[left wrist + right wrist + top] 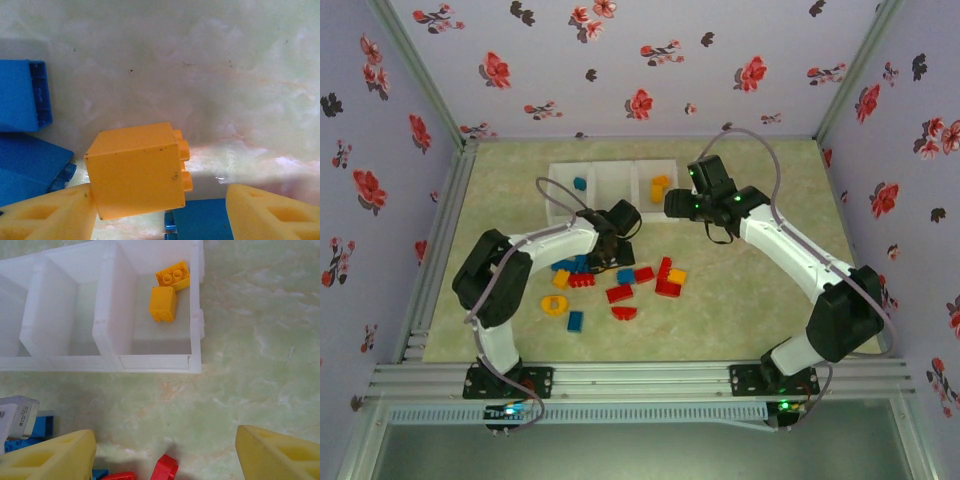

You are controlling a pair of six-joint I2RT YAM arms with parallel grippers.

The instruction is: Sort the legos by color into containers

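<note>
A yellow-orange plastic cube brick (135,170) is flanked, not pinched, by the spread left gripper (160,196), while the right gripper (165,437) is held spread near white translucent plastic bins (155,362), two yellow bricks (163,304) inside the end one.

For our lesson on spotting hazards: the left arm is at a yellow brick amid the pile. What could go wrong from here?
1. The yellow brick lies beside one of the left jaws, apart from the other; closing may twist it.
2. Blue bricks crowd it and could get snagged.
3. The right arm hovers by the bin holding yellow, so the arms might clash.
</note>
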